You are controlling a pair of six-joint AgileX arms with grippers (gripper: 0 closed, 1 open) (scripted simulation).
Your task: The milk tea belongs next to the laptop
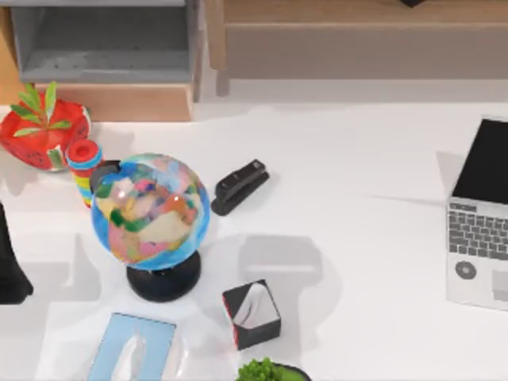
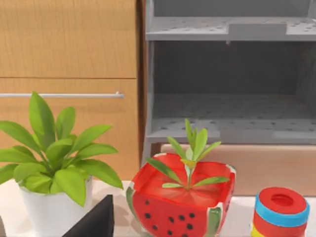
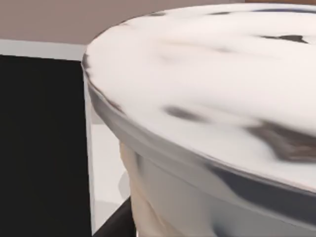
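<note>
The milk tea (image 3: 207, 98) looms against the right wrist camera, the laptop (image 1: 481, 214) at the top view's right edge; finger state cannot be told, placement seemingly unfinished.

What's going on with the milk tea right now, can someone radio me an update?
Milk tea close up at right wrist camera, dark laptop screen just behind. Laptop open at table's right edge. Left arm parked at left edge. Nothing seen blocking.

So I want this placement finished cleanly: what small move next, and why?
Probably ease the milk tea straight down onto the table. The right wrist view has its foamy top close up, the laptop's black screen right beside it; the left arm sits parked at the table's left.
</note>
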